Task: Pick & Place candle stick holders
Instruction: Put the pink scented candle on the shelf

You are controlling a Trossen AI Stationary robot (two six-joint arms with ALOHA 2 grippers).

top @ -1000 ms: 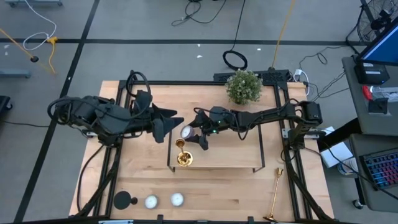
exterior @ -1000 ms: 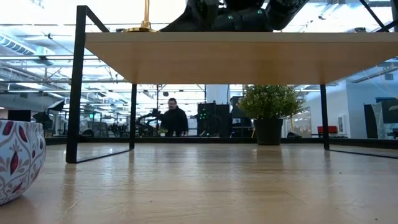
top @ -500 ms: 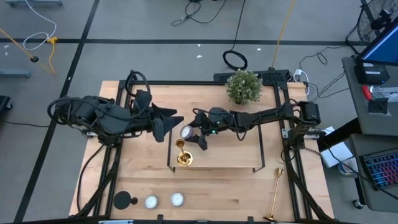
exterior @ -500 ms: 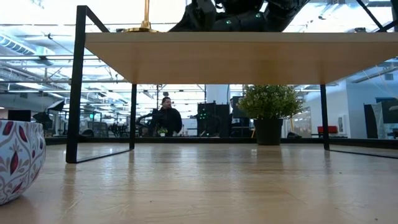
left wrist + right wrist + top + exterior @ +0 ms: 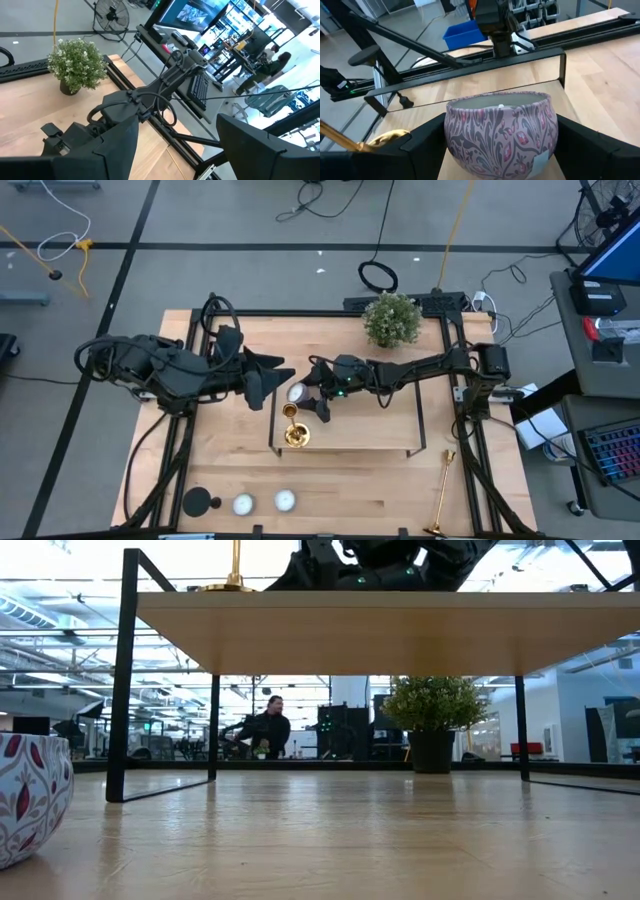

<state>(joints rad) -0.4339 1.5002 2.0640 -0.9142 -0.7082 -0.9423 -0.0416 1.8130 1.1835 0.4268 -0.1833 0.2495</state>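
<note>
1. This is a robotics lab in a big open-plan industrial space, not anyone's home. My wooden table (image 5: pixel 340 480) sits in a black metal frame on a grey concrete floor (image 5: pixel 200 220) marked with dark tape lines.
2. Loose cables (image 5: pixel 310 200) trail across that floor, and there's a standing fan (image 5: pixel 114 15) off to one side.
3. Beside the rig there's a workstation with a monitor (image 5: pixel 192 12) and a keyboard (image 5: pixel 610 455).
4. Looking level across the table I see more equipment racks, bright ceiling lighting and a person (image 5: pixel 266 728) at another station.
5. The decor includes a potted plant (image 5: pixel 391 320).
</note>
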